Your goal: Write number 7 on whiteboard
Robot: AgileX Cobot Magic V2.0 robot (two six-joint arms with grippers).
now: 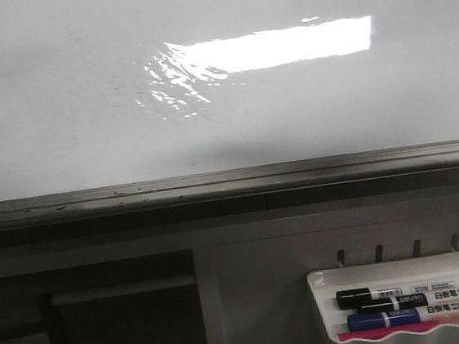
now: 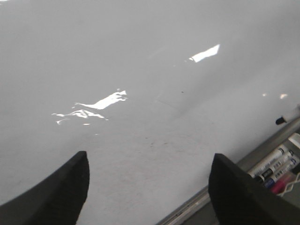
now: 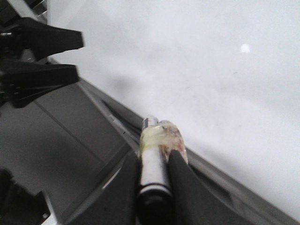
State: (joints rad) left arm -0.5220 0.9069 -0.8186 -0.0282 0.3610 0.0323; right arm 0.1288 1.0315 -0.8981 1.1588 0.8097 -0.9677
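Note:
The whiteboard [image 1: 84, 113] fills the upper half of the front view, glossy white with a bright glare patch, above its grey rail [image 1: 230, 178]. No number 7 shows on it in any view. Neither gripper appears in the front view. My left gripper [image 2: 150, 156] hangs open over the bare whiteboard [image 2: 140, 70], nothing between its black fingers [image 2: 70, 187]. My right gripper [image 3: 153, 154] is shut on a marker [image 3: 151, 140] with a white barrel and a taped front end. The marker's tip lies over the rail [image 3: 117, 117], just short of the white surface [image 3: 211, 70].
A small white tray [image 1: 404, 267] at the lower right holds several markers [image 1: 415, 292], with hooks [image 1: 377, 251] above it. A dark panel [image 1: 121, 315] sits at the lower left. The left arm's black fingers [image 3: 51, 40] show in the right wrist view.

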